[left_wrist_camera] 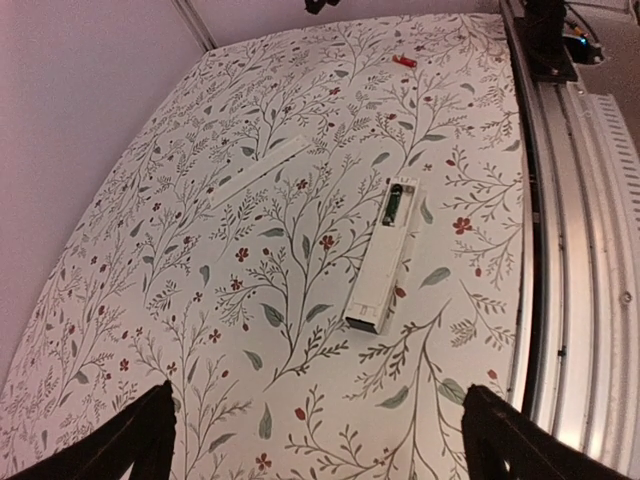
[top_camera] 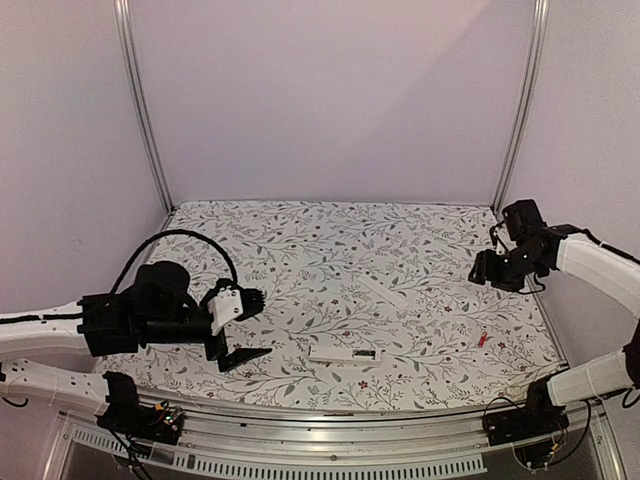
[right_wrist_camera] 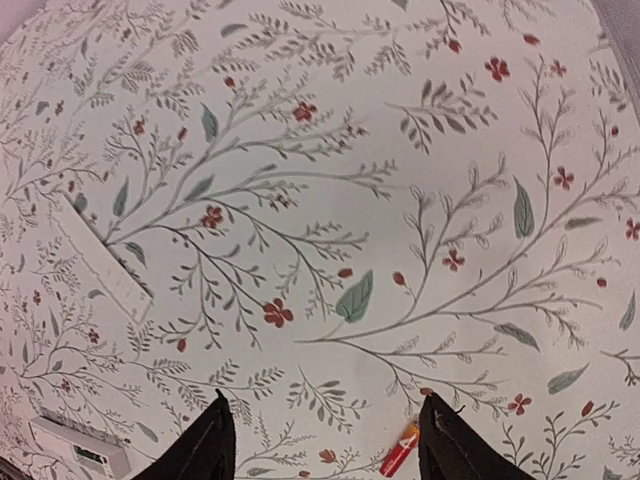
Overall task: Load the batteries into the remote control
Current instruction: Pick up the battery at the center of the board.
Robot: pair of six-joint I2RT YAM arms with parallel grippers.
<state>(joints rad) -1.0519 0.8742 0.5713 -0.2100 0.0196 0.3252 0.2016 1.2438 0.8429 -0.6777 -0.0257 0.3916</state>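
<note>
Floral tablecloth (top_camera: 300,240), remote control (left_wrist_camera: 383,262) holding dark battery (left_wrist_camera: 394,203), red battery (left_wrist_camera: 404,61) lying apart

Plain pale walls with a faint lilac cast close the space in on three sides: the back wall (top_camera: 330,90), the left wall (top_camera: 60,150) and the right wall (top_camera: 590,120). A slim metal post (top_camera: 143,100) runs up the back left corner and a second post (top_camera: 521,100) up the back right. The tabletop is covered edge to edge by a white cloth (top_camera: 300,250) printed with grey-green leafy sprigs and small red flowers. Along the near edge lies a silvery aluminium rail (top_camera: 330,432), with a slotted strip (top_camera: 300,466) just below it. The light is soft and even, and shadows on the cloth are faint
</note>
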